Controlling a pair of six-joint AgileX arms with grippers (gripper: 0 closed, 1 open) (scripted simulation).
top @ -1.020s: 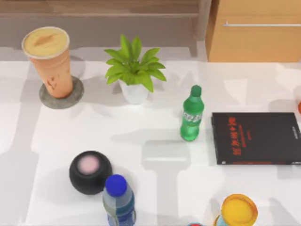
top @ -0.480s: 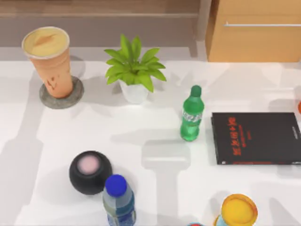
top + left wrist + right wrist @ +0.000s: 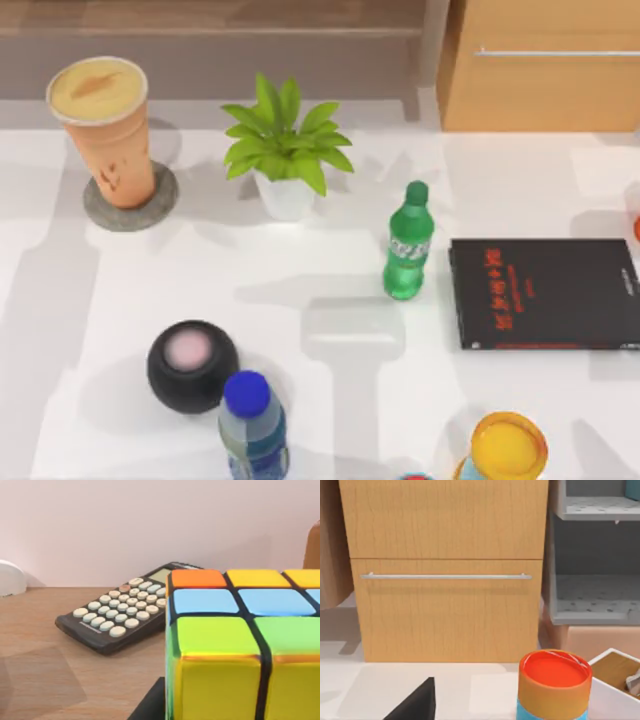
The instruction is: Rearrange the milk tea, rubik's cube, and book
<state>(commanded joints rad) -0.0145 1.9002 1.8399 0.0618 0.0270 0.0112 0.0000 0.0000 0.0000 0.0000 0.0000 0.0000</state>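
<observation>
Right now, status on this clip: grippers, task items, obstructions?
Milk tea upright on its coaster, top view's far left. Rubik's cube close at left wrist camera, calculator beyond. Black sphere and blue-capped bottle stand nearby.

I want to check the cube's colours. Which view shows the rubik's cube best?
The left wrist view: the rubik's cube sits close up, showing orange, yellow, blue and green squares, beside a calculator on a wooden surface. The top and right wrist views give nothing of it.
</observation>
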